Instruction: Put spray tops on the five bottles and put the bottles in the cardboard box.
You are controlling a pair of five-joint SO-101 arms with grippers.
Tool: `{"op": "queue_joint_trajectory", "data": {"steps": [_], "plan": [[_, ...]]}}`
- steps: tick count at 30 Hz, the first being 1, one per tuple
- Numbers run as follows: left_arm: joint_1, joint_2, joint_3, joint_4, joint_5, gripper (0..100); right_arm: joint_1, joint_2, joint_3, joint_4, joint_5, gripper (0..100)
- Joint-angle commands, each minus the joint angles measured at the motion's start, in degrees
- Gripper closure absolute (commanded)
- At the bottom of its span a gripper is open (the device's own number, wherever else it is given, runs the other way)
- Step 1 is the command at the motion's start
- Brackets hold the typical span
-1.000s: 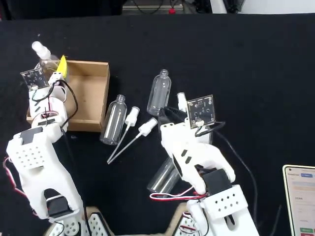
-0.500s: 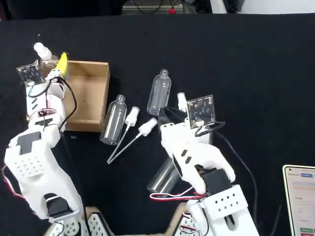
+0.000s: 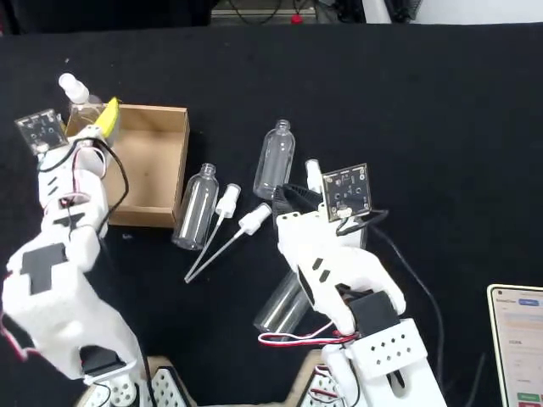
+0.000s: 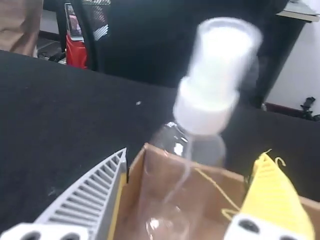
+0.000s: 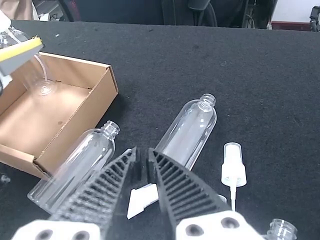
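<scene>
A clear bottle with a white spray top (image 3: 73,90) (image 4: 217,75) (image 5: 37,75) stands upright in the far left corner of the cardboard box (image 3: 153,174) (image 5: 55,107). My left gripper (image 3: 89,114) (image 4: 180,210) is open, its grey and yellow fingers either side of that bottle with small gaps. Two uncapped bottles (image 3: 196,206) (image 3: 275,158) lie right of the box, with loose spray tops (image 3: 227,202) (image 3: 254,219) (image 3: 313,174) beside them. My right gripper (image 3: 288,197) (image 5: 142,160) is shut and empty, held well above the table.
Another clear bottle (image 3: 284,305) lies partly under the right arm's body. A bottle neck (image 5: 280,230) shows close to the right gripper. A lit tablet (image 3: 517,339) sits at the table's right front edge. The black table's strip beyond the box is bare.
The left arm's wrist has shifted only slightly, still at the box, while the capped bottle stays in the box corner. The right arm has not moved.
</scene>
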Motion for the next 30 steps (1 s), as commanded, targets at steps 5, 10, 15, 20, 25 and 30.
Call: {"op": "queue_joint_trajectory", "data": {"steps": [5, 10, 15, 20, 25, 30], "plan": [[-0.7, -20.6, 15.3, 0.3, 0.7, 63, 0.8, -1.4, -0.4, -1.8, 0.1, 97.3], [-0.3, -29.6, 20.4, 10.9, 1.1, 63, 1.1, -1.4, -0.2, -1.8, 0.1, 97.3], [0.8, -43.1, 19.2, 36.5, 1.2, 63, 1.1, -1.4, 1.9, -4.2, 0.1, 97.3], [1.4, -56.5, 13.1, 65.7, 0.7, 63, 1.1, -1.4, 3.6, -6.6, 0.1, 97.3], [3.5, -60.4, 8.6, 80.7, -5.7, 63, 1.1, -1.4, 3.6, -6.2, 0.1, 97.3], [11.3, -60.3, 5.1, 89.9, -7.7, 63, 1.1, -1.3, 4.2, -6.4, 0.1, 97.3]]}}
